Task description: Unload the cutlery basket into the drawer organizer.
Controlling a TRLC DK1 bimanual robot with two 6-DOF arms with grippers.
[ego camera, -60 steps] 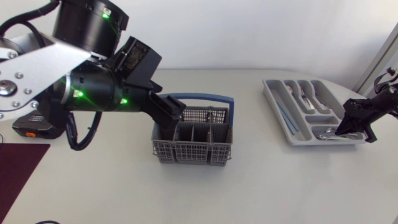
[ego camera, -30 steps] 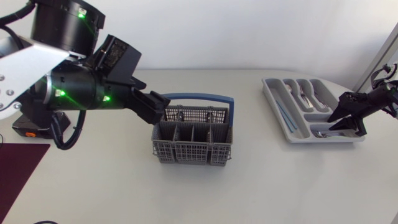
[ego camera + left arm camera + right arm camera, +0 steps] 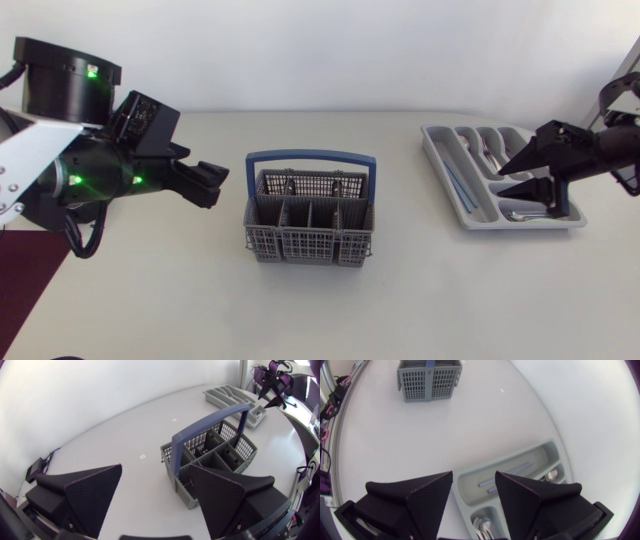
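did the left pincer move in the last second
Yes. The left pincer has drawn back from over the cutlery basket toward its own side of the table, and now sits beside the basket, apart from it.

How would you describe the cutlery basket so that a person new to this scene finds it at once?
Look at the white table; near its middle stands the cutlery basket. Unlike the flat grey drawer organizer to its right, it is a tall grey mesh box with a blue handle arching over it.

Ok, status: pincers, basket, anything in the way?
Left pincer open, empty, beside cutlery basket. Right pincer open, empty, over drawer organizer. Basket looks empty; cutlery in organizer. Nothing blocking.
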